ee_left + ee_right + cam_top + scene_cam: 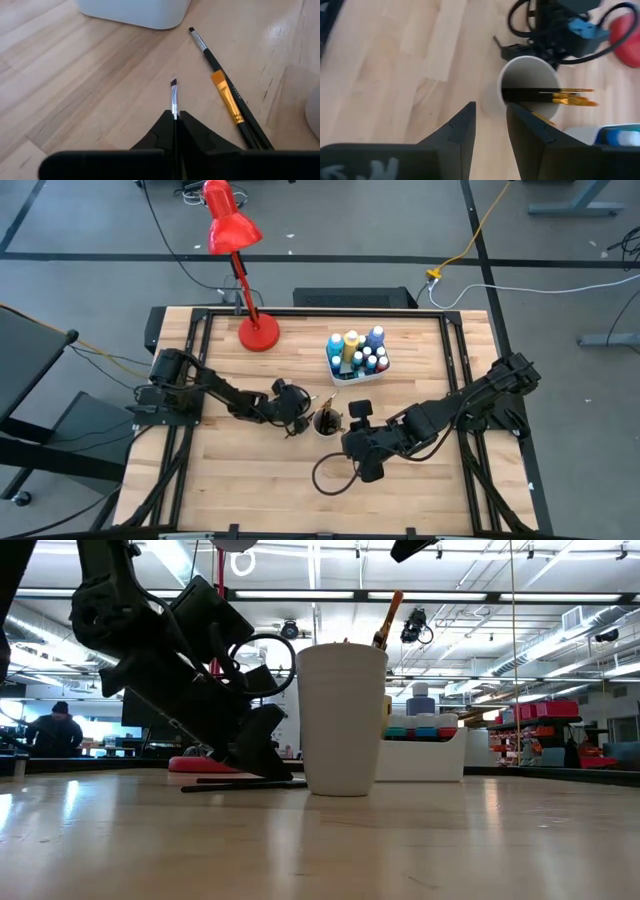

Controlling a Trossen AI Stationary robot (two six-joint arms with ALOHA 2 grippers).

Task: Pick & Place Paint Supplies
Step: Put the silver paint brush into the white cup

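While its fingers press together, left gripper (175,120) clamps a thin brush (174,97) | right gripper (490,122) hangs partly parted beside white cup (527,90), empty.

A red desk lamp (245,270) stands with its round base on the wooden table (250,480) near the far edge, toward the far-left corner — its shade leans out past that edge over the grey floor. A yellow cable (478,235) and a white one (540,287) trail across the floor — beyond the far-right corner.
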